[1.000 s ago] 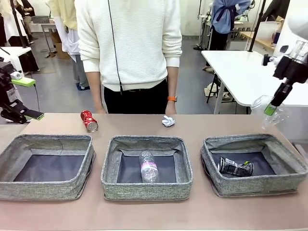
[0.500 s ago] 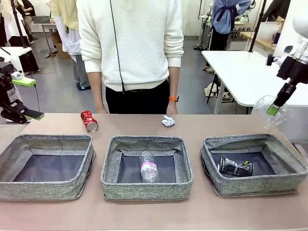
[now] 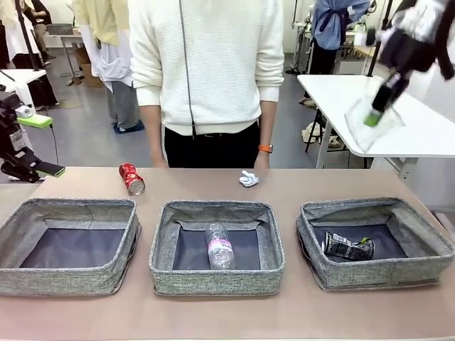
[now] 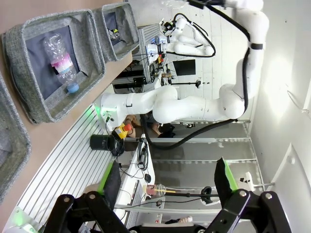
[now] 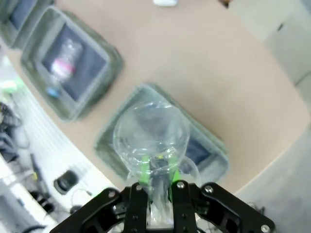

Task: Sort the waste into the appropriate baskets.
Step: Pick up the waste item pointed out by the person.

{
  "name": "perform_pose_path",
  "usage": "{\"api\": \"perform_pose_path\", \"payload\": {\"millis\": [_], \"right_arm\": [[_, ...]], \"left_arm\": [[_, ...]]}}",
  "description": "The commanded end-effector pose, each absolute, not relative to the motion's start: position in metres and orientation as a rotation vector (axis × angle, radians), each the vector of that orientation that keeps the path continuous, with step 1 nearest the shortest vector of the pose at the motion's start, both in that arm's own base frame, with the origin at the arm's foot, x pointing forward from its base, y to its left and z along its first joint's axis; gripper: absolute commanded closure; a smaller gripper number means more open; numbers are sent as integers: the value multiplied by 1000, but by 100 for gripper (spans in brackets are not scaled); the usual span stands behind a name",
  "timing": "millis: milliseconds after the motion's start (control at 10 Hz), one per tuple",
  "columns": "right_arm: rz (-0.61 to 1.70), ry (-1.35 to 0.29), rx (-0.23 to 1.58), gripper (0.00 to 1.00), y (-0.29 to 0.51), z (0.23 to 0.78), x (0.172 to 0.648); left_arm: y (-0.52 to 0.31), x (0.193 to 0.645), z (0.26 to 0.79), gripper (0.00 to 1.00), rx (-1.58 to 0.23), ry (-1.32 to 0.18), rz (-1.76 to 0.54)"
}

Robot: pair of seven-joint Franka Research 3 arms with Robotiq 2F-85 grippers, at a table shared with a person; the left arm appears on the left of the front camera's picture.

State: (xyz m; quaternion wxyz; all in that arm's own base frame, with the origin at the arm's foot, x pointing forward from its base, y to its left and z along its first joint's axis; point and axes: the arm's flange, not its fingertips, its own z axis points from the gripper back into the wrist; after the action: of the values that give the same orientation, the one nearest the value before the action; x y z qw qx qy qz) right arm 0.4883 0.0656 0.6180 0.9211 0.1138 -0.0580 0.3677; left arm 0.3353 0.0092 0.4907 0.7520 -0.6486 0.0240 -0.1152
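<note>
The right pincer [image 3: 371, 119] clamped the cup [image 3: 359, 133] high up, right of the middle basket [image 3: 213, 280] holding the bottle [image 3: 219, 246], while the left pincer [image 3: 41, 145] gaped wide, empty, far to its left.

Clear cup [image 3: 373, 122] aloft, bottle [image 3: 219, 246] in middle basket [image 3: 217, 278], crushed can [image 3: 347, 246] in right basket [image 3: 377, 273].

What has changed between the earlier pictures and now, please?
The right end effector, shut on the clear plastic cup, rose and swung toward the robot's left, carrying the cup higher. The person shifted slightly toward the robot's right. Nothing was grasped or released. The left end effector stayed open; the red soda can, paper wad, bottle and crushed dark can stayed put.
</note>
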Motion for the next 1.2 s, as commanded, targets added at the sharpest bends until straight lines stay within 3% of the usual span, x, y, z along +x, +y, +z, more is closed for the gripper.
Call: {"api": "perform_pose_path", "payload": {"millis": [0,200,500,600,1100], "right_arm": [[640,3,210,84,116,643,496],[405,129,202,84,188,669,483],[150,156,111,84,286,706,465],[59,99,88,84,307,717,464],[53,41,28,84,363,769,464]], "left_arm": [[10,334,492,0,-1419,47,-275],[10,334,492,0,-1419,47,-275],[10,334,492,0,-1419,47,-275],[10,334,492,0,-1419,47,-275],[10,334,492,0,-1419,47,-275]]}}
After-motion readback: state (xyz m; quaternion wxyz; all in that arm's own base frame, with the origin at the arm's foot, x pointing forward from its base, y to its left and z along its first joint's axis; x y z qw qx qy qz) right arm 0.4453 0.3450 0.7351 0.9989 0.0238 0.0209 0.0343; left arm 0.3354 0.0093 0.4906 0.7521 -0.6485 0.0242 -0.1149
